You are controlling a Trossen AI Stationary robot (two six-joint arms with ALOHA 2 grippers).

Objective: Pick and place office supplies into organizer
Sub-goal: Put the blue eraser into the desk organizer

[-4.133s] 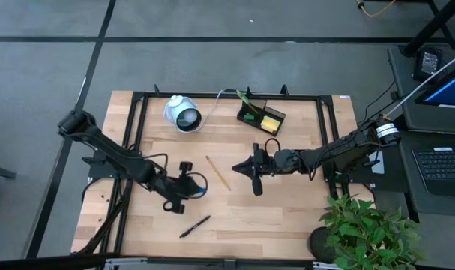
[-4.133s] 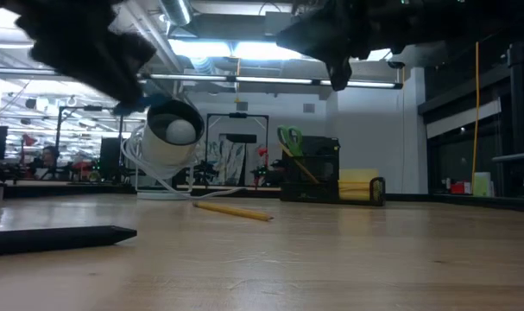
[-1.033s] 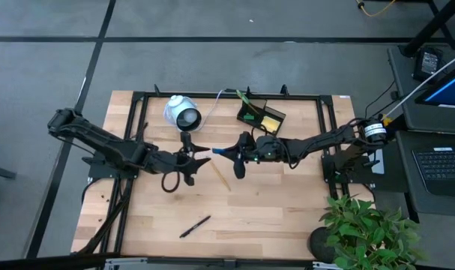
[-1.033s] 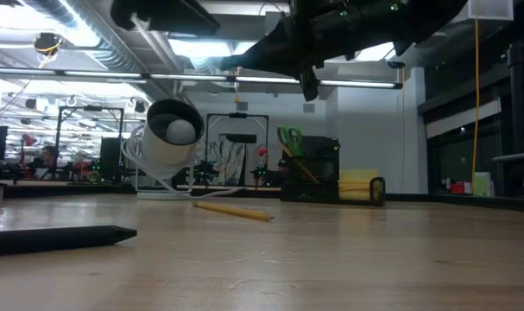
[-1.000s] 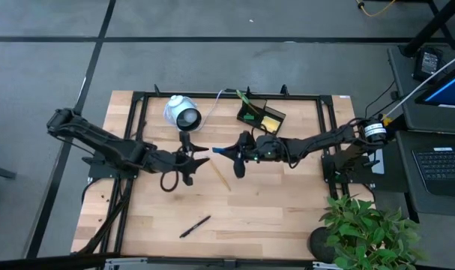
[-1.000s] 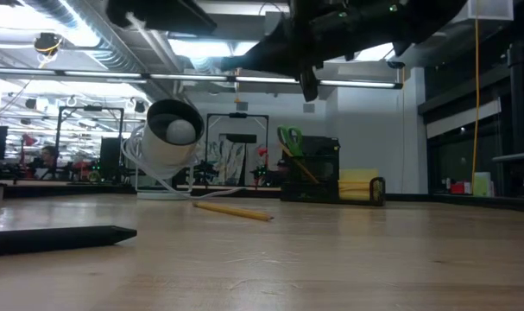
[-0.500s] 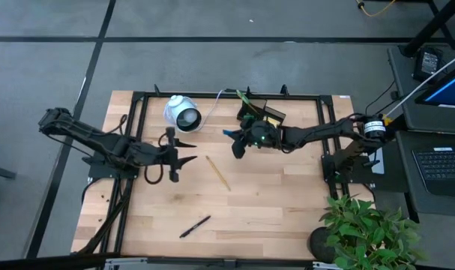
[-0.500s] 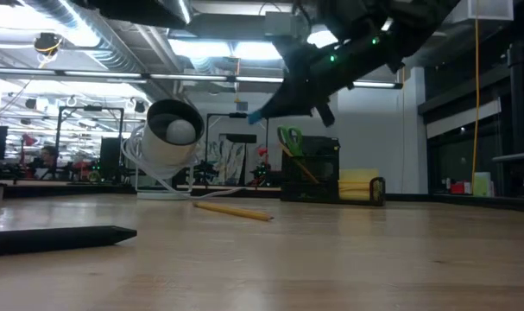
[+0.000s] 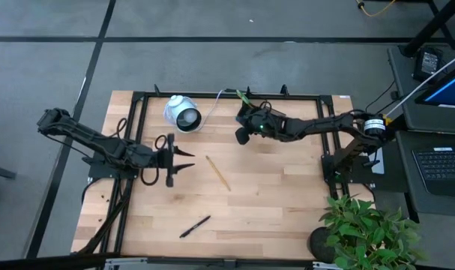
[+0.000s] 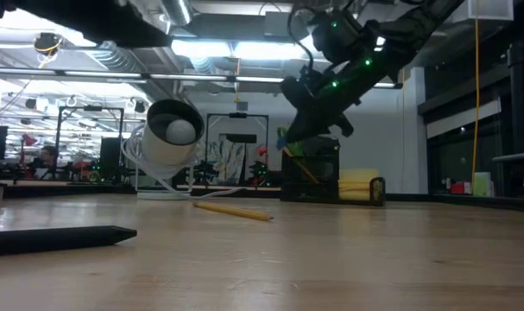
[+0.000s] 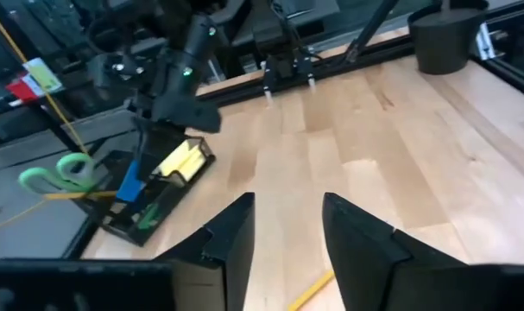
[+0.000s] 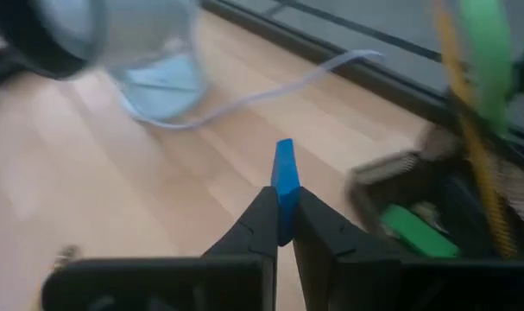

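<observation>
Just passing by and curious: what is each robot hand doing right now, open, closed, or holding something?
Left hand: open, holding nothing, over the left part of the table.
Right hand: closed on the blue eraser, beside the organizer.

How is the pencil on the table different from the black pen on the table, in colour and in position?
The pencil is yellow wood and thin; the black pen is dark and thicker. The pencil lies near the table's middle; the pen lies closer to the front edge, to the pencil's left. Both lie flat on the bare table, outside the organizer, and no gripper touches them.
</observation>
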